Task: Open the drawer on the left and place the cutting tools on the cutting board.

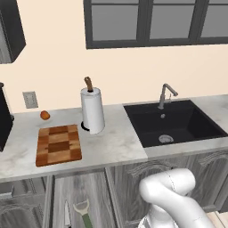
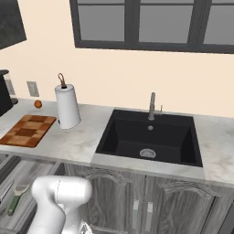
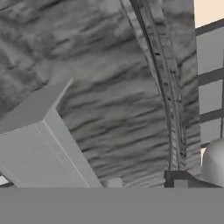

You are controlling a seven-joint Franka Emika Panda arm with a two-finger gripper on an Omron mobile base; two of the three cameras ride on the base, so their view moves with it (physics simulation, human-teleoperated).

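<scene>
The drawer (image 1: 71, 196) below the counter's left part stands pulled out. In it lie the black-handled knife (image 1: 67, 214) and the green-handled peeler (image 1: 84, 212), side by side; the peeler (image 2: 16, 194) also shows at the lower left of the right base view. The chequered cutting board (image 1: 58, 144) (image 2: 28, 130) lies bare on the counter above. In the hand view my gripper (image 3: 147, 183) is open, close to grey wood-grain panelling (image 3: 109, 87). A pale bar handle (image 3: 39, 148) sits to the left of the fingertips, not between them.
A paper-towel roll (image 1: 92, 110) stands right of the board, with a small orange fruit (image 1: 45, 115) behind the board. A dark appliance (image 1: 3, 116) fills the counter's left end. The black sink (image 1: 173, 122) with its faucet (image 1: 165, 94) is to the right. My arm (image 1: 171, 196) rises before the cabinet doors.
</scene>
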